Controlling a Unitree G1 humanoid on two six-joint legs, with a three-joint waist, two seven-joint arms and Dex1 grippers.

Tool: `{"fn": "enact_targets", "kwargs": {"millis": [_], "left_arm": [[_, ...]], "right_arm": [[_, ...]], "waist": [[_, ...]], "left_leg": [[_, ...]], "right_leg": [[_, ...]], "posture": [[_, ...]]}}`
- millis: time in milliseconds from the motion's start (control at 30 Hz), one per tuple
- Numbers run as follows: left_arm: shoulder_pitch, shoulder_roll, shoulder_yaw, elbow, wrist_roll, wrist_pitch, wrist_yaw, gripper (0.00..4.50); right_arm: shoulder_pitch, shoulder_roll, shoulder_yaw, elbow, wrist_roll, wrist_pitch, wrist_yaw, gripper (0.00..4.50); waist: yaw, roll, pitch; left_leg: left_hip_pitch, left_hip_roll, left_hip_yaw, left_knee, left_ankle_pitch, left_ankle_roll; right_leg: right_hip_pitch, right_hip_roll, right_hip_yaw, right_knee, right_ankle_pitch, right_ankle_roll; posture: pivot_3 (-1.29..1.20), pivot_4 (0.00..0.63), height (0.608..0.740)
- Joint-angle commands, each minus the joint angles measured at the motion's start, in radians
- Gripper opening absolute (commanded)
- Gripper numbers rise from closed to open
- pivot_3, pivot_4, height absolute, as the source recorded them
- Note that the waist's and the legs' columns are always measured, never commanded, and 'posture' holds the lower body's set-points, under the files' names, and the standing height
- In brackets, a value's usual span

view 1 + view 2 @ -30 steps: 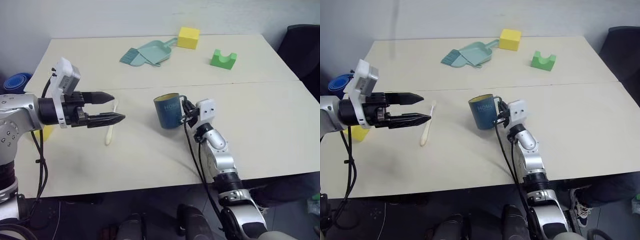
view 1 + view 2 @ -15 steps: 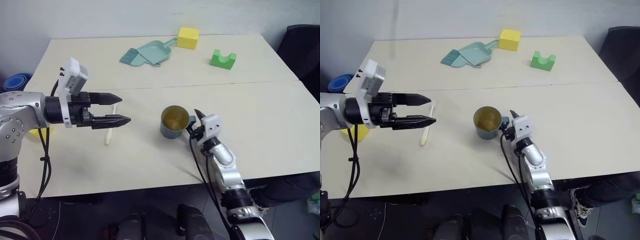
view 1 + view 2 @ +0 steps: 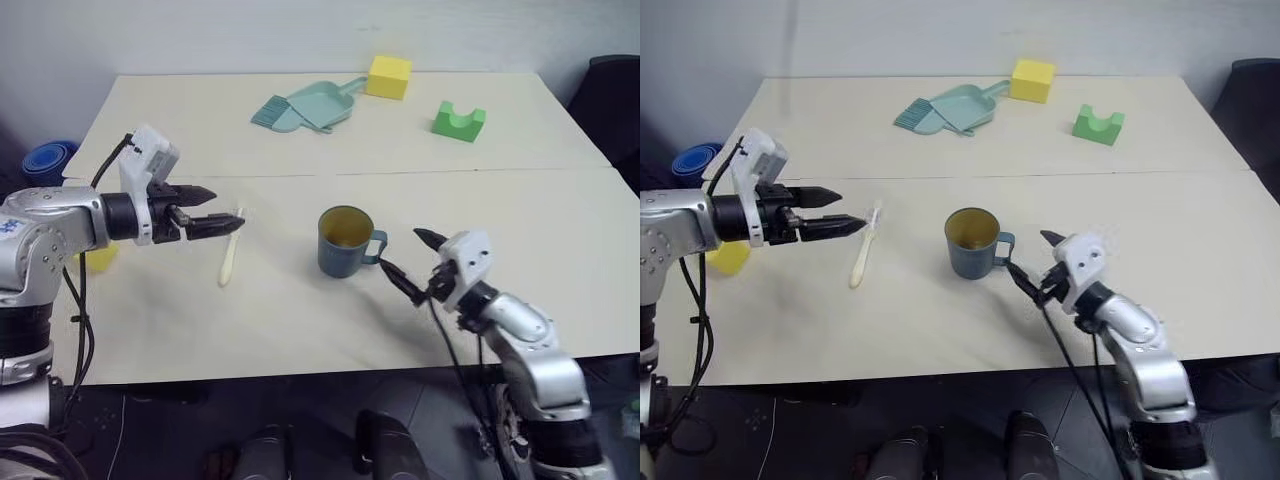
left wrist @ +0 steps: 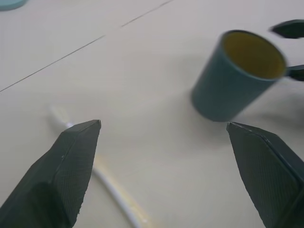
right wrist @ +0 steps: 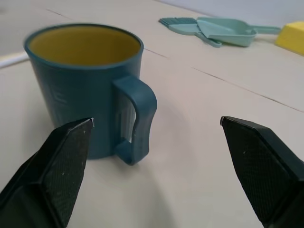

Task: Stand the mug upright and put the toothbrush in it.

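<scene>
The mug [image 3: 345, 241] is stood upright; the right gripper [image 3: 409, 263] is spread wide just beside its handle. The left gripper [image 3: 222, 216], apparently open, is poised above the toothbrush [image 3: 230, 256].

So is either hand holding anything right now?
No. Both grippers, left and right, are open and empty; the mug stands free.

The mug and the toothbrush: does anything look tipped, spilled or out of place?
Nothing stands out. The mug stands upright on the table, with nothing visible inside. The toothbrush lies flat on the table, apart from the mug, not yet in it. No spill or damage shows.
</scene>
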Motion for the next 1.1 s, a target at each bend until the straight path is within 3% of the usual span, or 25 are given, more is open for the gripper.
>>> {"fn": "enact_targets", "kwargs": {"millis": [33,200,300,433,600,700,833,900,1100], "left_arm": [[-0.093,-0.042,-0.01,0.068,0.077,0.13,0.152,4.5],[-0.174,-0.149,-0.093,0.207,0.173,0.186,0.255,4.5],[-0.211,-0.207,-0.136,0.287,0.22,0.173,0.276,4.5],[-0.243,-0.275,-0.194,0.39,0.285,0.105,0.278,4.5],[-0.273,-0.339,-0.244,0.525,0.351,0.002,0.253,4.5],[-0.284,-0.365,-0.254,0.588,0.383,-0.05,0.232,3.95],[-0.293,-0.383,-0.253,0.633,0.406,-0.083,0.211,2.69],[-0.295,-0.386,-0.245,0.64,0.409,-0.082,0.206,2.38],[-0.285,-0.372,-0.215,0.644,0.425,-0.084,0.208,0.77]], "right_arm": [[-0.019,-0.153,-0.167,-0.19,0.334,0.262,0.077,4.45],[-0.087,-0.435,-0.372,-0.237,0.865,0.488,0.138,4.45],[-0.159,-0.557,-0.421,-0.191,1.072,0.524,0.093,4.45],[-0.26,-0.67,-0.413,-0.128,1.174,0.533,0.034,4.45],[-0.246,-0.771,-0.426,-0.118,1.081,0.561,0.086,4.45],[-0.211,-0.787,-0.443,-0.113,1.04,0.571,0.104,4.5],[-0.151,-0.771,-0.48,-0.136,0.999,0.576,0.123,4.5],[-0.14,-0.765,-0.491,-0.141,0.999,0.574,0.125,4.5],[-0.144,-0.755,-0.486,-0.141,0.993,0.552,0.113,4.5]], "waist": [[0.006,0.0,0.0],[0.025,-0.001,0.0],[0.03,-0.003,0.001],[0.03,-0.007,0.001],[0.033,-0.007,0.001],[0.035,-0.008,0.001],[0.038,-0.008,0.001],[0.038,-0.008,0.001],[0.036,-0.008,0.001]], "left_leg": [[0.0,0.0,0.0,0.0,0.0,0.0],[0.0,0.0,0.001,0.0,0.0,0.001],[0.0,0.0,0.002,0.0,0.0,0.001],[0.0,0.0,0.002,0.0,0.0,0.001],[-0.001,0.0,0.002,0.0,0.0,0.001],[-0.001,0.0,0.002,0.001,0.0,0.002],[-0.001,0.0,0.002,0.002,0.0,0.002],[-0.001,0.0,0.002,0.002,0.0,0.002],[-0.001,0.0,0.002,0.002,0.0,0.002]], "right_leg": [[0.0,0.0,0.0,0.0,0.0,0.0],[0.0,0.0,0.0,0.0,0.0,0.0],[0.0,0.0,0.0,-0.001,0.0,0.0],[0.0,0.0,0.0,-0.003,0.0,0.0],[0.0,0.0,-0.001,-0.003,0.0,0.0],[0.0,0.0,-0.001,-0.003,0.0,0.0],[0.001,-0.001,0.0,-0.002,0.0,0.0],[0.001,-0.001,0.0,-0.002,0.0,0.0],[0.001,-0.001,-0.001,-0.002,0.0,0.0]], "posture": [[0.0,0.15,0.74],[0.0,0.15,0.74],[0.0,0.15,0.74],[0.0,0.15,0.74],[0.0,0.15,0.74],[0.0,0.15,0.74],[0.0,0.15,0.74],[0.0,0.15,0.74],[0.0,0.15,0.74]]}}
